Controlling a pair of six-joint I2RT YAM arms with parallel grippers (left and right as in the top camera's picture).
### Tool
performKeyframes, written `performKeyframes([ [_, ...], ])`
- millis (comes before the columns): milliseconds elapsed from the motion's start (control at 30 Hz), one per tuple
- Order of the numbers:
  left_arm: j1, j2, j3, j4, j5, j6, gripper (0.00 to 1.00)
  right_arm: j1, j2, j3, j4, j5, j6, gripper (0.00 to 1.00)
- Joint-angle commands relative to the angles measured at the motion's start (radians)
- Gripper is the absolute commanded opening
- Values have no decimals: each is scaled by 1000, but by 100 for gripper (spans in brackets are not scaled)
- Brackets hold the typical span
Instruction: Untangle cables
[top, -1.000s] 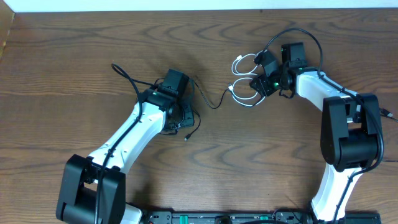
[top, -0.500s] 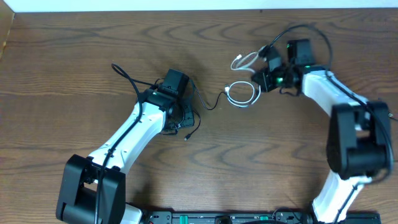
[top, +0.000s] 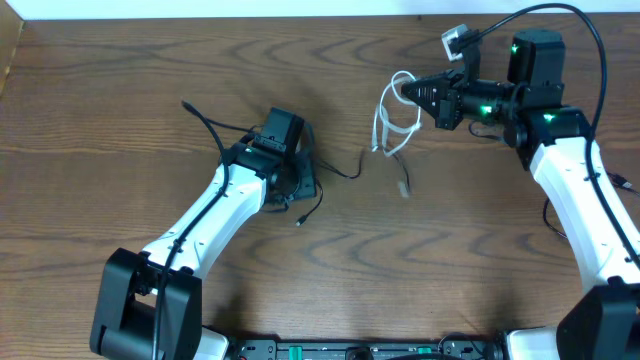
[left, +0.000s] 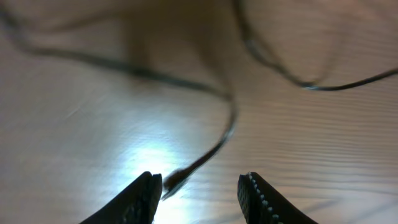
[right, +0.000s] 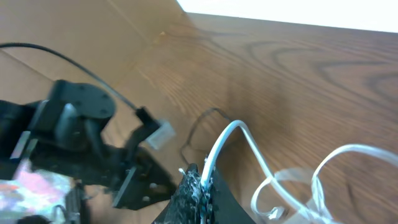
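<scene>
The white cable (top: 384, 118) hangs in loose loops below my right gripper (top: 408, 92), which is lifted off the table at the back right. In the right wrist view the right gripper (right: 200, 183) is shut on the white cable (right: 231, 134), which bends out over the fingers. The black cable (top: 345, 173) lies on the wood beside my left gripper (top: 295, 190), a thin curving cord. My left gripper (left: 200, 186) stands open low over the table. The black cable (left: 221, 140) runs in between its fingers, its end lying close to the left fingertip (left: 149, 186) without being pinched.
A wooden table (top: 120, 90) spans the overhead view, with a pale wall edge along the back. Thick black arm wires (top: 205, 125) loop over the right arm (top: 580, 190) and behind the left arm. The left arm (right: 81, 124) shows in the right wrist view.
My right gripper has shut on the white cable and lifted it up, pulling its loops off the table. The left arm and black cable stayed put.
</scene>
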Motion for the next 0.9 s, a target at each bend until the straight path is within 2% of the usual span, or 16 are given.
performKeyframes([
  [0, 3, -24, -4, 84, 187, 111, 45, 5, -41, 8, 0, -90, 80, 1],
  [200, 3, -78, -4, 233, 382, 180, 49, 6, -50, 8, 8, -126, 126, 1],
  [533, 0, -93, -4, 196, 405, 180, 51, 10, -50, 8, 140, -219, 252, 1],
  [733, -35, -93, -4, 195, 400, 207, 52, 14, -50, 8, 361, -259, 449, 1],
  [867, -53, -93, -4, 198, 389, 214, 52, 15, -50, 8, 619, -283, 637, 1],
])
